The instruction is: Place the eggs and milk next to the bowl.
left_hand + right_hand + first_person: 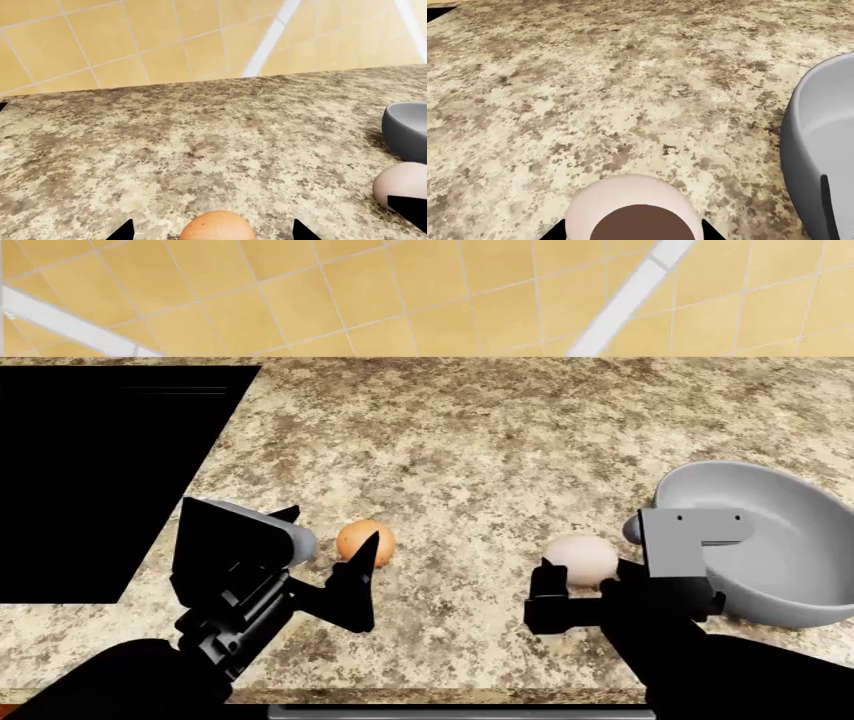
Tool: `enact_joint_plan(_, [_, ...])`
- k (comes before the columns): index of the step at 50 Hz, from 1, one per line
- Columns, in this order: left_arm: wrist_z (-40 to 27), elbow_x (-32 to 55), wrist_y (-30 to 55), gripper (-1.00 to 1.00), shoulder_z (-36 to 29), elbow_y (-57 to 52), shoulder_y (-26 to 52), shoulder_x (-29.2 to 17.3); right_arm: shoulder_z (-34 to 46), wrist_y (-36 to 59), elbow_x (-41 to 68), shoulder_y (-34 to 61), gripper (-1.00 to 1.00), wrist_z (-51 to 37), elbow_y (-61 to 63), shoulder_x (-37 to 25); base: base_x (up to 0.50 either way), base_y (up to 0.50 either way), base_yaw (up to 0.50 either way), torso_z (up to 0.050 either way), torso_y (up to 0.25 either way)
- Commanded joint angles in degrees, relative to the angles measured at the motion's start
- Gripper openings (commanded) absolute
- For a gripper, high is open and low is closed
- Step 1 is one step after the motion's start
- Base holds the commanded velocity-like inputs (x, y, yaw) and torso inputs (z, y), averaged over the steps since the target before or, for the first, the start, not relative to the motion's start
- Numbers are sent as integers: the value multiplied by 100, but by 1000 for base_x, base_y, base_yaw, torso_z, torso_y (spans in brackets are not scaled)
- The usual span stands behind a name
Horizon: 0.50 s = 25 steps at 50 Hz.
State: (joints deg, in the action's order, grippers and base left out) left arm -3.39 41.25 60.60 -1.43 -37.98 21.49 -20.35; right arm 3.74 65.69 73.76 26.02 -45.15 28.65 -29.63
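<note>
From the head I see my left gripper (pixel 350 558) open around the orange egg (pixel 364 542) on the counter (pixel 467 450), well left of the grey bowl (pixel 774 540). My right gripper (pixel 577 585) holds the pale egg (pixel 582 557) just beside the bowl.

At the left wrist, the orange egg (pixel 217 226) sits between the finger tips (pixel 123 232); the pale egg (pixel 400 184) lies near the bowl (pixel 405 130).

At the right wrist, the pale egg (pixel 634 202) sits between the fingers; the bowl (pixel 820 145) is near.

A countertop (pixel 534 430) of mottled beige, tan and dark-brown speckled stone carries an orange-brown egg (pixel 364 542) and a pale pinkish-white egg (pixel 581 558); beside them a plain matte grey bowl (pixel 787 502); behind, a wall (pixel 400 295) of golden-yellow tiles with pale grout, crossed by white bands; the left gripper (pixel 327 560) and right gripper (pixel 581 590) are black with grey housings; a flat black panel (pixel 94 480) fills the left.
</note>
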Motion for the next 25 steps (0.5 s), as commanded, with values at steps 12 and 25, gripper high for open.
enact_joint_plan(12, [-96, -5, -46, 100, -92, -4, 59, -59, 18, -145, -70, 178, -100, 41, 693, -130, 0, 0, 0, 0, 0])
enact_joint_plan(25, [-102, 172, 318, 100, -175, 43, 589, -196, 113, -94, 176, 409, -100, 77, 1007, -143, 0, 0, 0, 0, 0])
